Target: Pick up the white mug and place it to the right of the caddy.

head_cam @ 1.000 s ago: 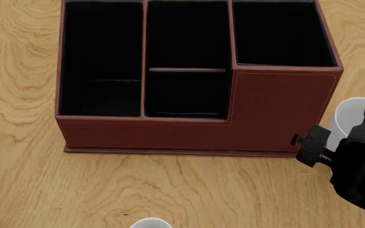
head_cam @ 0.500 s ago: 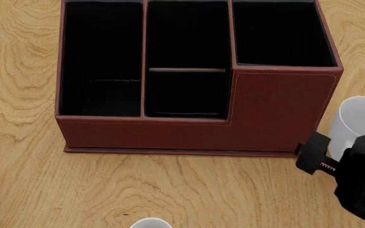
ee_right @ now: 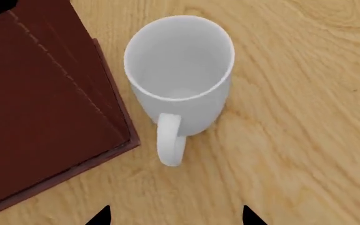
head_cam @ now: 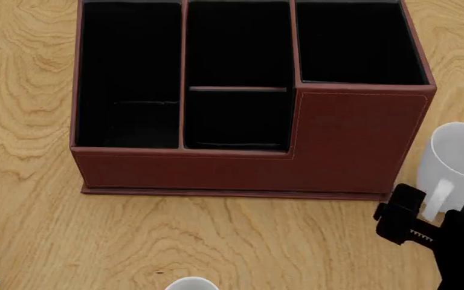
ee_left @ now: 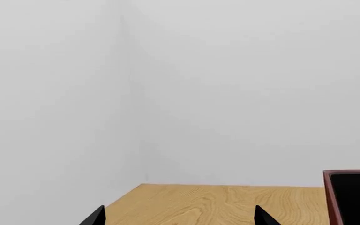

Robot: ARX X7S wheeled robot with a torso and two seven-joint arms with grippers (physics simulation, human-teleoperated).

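Head view first: the white mug (head_cam: 451, 158) stands upright on the worktop (head_cam: 22, 235) just beside the right end of the caddy (head_cam: 353, 142), handle toward me, with my right tool (head_cam: 405, 219) low near it, not touching. From here I can't tell its jaw state. Right wrist view: the mug (ee_right: 178, 82) sits clear between and beyond the two fingertips (ee_right: 99, 216), spread apart and holding nothing, so that tool's open. Looks like the mug's placed, so I'd pull straight back and up without clipping that handle. Left wrist view: fingertips (ee_left: 95, 216) apart and empty, the left tool (ee_left: 178, 220) parked off the caddy's (ee_left: 353, 197) left end. I'd leave it.
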